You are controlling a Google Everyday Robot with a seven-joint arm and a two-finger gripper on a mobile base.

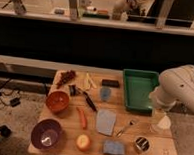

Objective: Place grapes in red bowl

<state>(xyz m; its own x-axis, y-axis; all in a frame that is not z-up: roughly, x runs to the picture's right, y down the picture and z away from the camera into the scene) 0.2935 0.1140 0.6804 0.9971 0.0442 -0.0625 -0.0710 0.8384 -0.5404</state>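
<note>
Hanging wide open beside the green tray (141, 73), the hand (160, 120) faced a cluttered reach to the grapes (66, 78) that could knock the red bowl (57, 101).

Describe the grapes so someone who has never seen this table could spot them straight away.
Take the wooden table, whose right side the gripper hangs over, and go to its far left corner. The grapes lie there, just behind the red bowl. They are the only dark, lumpy cluster; the bowl is smooth and orange-red.
</note>
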